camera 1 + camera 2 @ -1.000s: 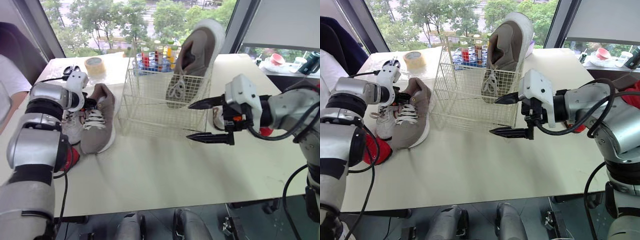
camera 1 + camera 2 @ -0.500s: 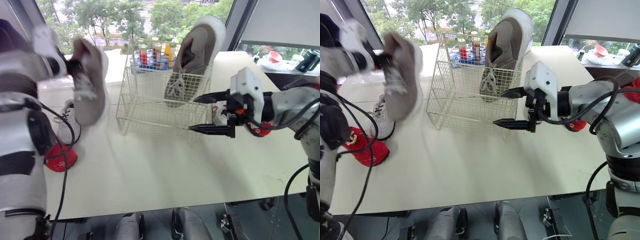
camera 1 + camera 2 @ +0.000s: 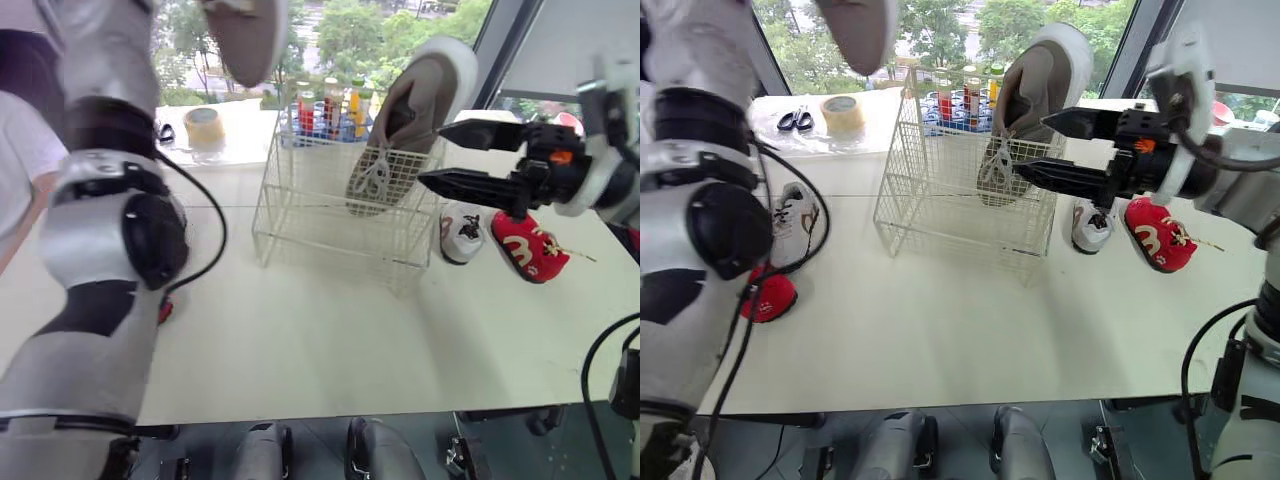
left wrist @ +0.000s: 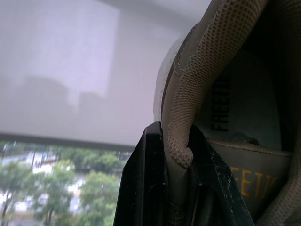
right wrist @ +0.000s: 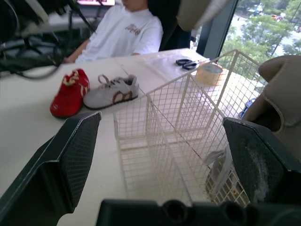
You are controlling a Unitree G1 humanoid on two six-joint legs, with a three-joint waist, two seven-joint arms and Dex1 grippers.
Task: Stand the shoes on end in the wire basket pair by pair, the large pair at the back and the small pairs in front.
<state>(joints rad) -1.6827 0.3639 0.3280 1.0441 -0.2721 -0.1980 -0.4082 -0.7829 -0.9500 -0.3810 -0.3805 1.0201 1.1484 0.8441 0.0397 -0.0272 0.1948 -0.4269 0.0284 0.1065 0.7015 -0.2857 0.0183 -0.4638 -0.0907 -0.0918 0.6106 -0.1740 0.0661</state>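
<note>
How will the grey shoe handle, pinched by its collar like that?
The grey shoe likely dangles and swings: the left gripper pinches only its soft mesh collar, which buckles in the grip. Probably light for its size, since that pinch holds it aloft.

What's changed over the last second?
The left gripper, jaws clamped on its collar, lifted the second large shoe off the table to high left of the wire basket. The right gripper stayed open beside the basket; the first large shoe still stands inside.
</note>
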